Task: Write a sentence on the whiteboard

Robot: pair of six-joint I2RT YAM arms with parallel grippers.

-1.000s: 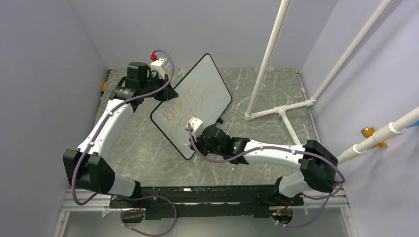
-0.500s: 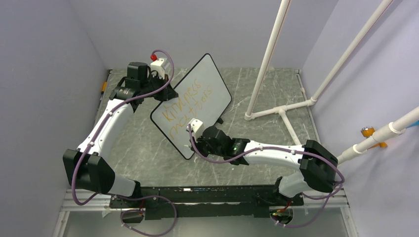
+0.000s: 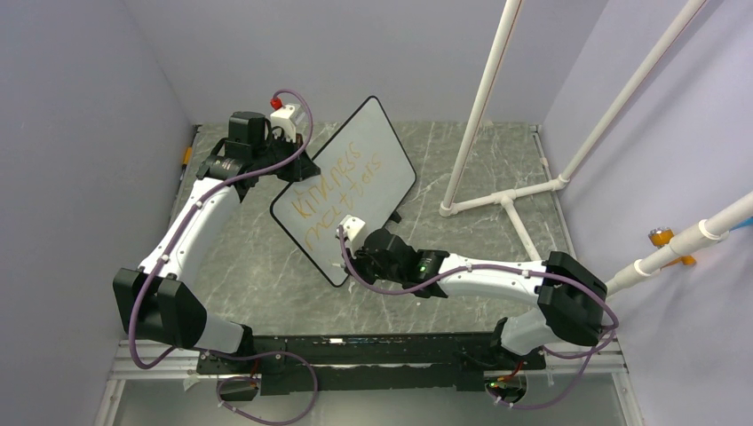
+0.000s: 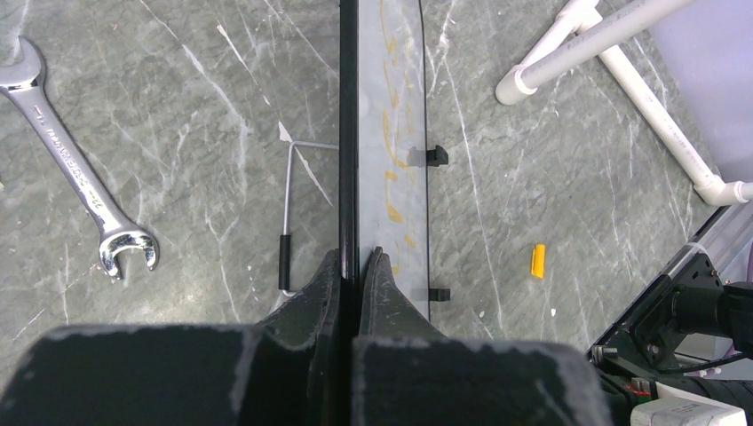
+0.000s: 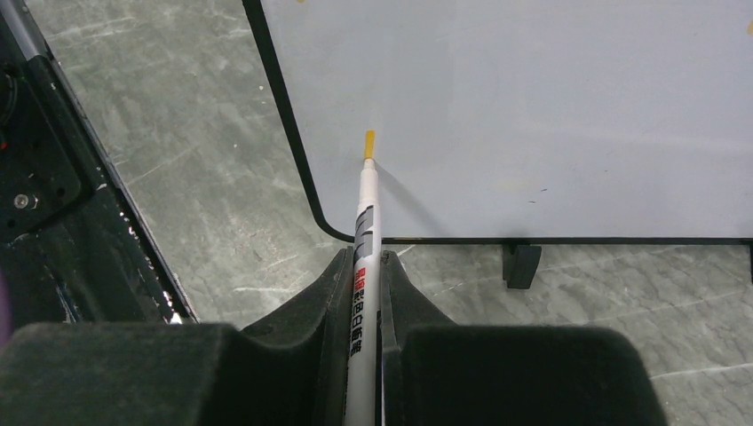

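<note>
Status: well advanced, completion not confirmed.

The large white rectangular whiteboard with the thin black frame (image 3: 380,133) is standing tilted on its small feet on the grey marbled bench (image 3: 257,266), a little left of centre. The left end effector (image 4: 352,259) is clamping the board's edge, its fingers pressing either side of the frame and steadying it.

The orange-yellow handwritten sentence (image 3: 342,188) is showing as two lines in the top view, seemingly reading "kindness matters"; the finer strokes are too small to verify.

The right end effector (image 5: 365,259) is gripping the slim white-barrelled marker with the orange tip (image 5: 366,200), fingers closed tight on the barrel. The tip is sitting at the board's lower corner, at the end of a short orange-yellow stroke. Contact with the board cannot be confirmed.

Assessment: the main wording is appearing complete. Either a further line is being started below it, or only withdrawing the marker is remaining.
</note>
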